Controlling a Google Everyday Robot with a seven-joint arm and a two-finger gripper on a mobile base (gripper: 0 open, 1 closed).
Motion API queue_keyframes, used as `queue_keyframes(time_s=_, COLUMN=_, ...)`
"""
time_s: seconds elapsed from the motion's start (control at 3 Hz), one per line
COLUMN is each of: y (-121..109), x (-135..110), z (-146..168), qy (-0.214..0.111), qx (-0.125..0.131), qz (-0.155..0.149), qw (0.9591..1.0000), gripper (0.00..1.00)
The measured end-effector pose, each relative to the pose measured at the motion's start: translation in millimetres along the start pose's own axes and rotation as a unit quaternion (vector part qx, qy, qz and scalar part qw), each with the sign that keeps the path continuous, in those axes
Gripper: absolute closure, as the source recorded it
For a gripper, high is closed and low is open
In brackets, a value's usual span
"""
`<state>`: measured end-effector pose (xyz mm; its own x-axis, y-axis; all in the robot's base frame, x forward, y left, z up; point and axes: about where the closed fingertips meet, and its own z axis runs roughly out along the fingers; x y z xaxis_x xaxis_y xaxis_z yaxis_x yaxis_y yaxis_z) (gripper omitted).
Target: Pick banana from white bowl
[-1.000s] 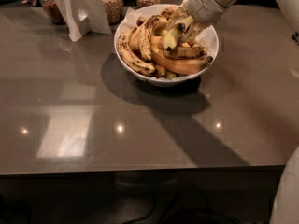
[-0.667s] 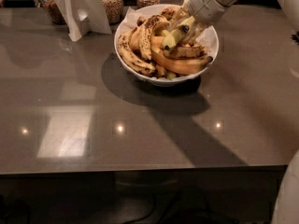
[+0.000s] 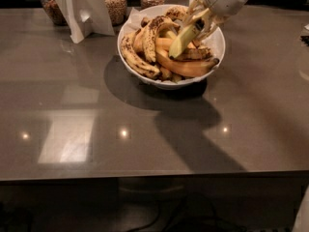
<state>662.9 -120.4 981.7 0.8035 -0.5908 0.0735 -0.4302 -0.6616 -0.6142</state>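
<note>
The white bowl (image 3: 216, 42) stands at the back middle of the grey table and holds several brown-spotted yellow bananas (image 3: 145, 42) and a plump orange-yellow banana (image 3: 186, 67). The greenish-yellow banana (image 3: 183, 38) with a dark oval sticker is tilted, its lower end pointing down-left over the pile. My gripper (image 3: 202, 19) comes in from the upper right over the bowl's right side and is shut on the banana's upper end, lifting it above the other fruit.
A white folded card stand (image 3: 82, 8) is at the back left of the bowl. Glass jars (image 3: 115, 1) of grains stand along the table's back edge. The table's front edge (image 3: 145, 175) runs across the lower part of the view.
The greenish-yellow banana has come up out of the pile with my gripper and now tilts above the other bananas. The bowl has not moved.
</note>
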Motion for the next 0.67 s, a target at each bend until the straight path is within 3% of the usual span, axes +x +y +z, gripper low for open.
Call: queue_keyframes(time_s=0.67, y=9, x=-34, z=-50, qy=-0.051, qx=0.000, qz=0.044, qw=0.9977, gripper=1.00)
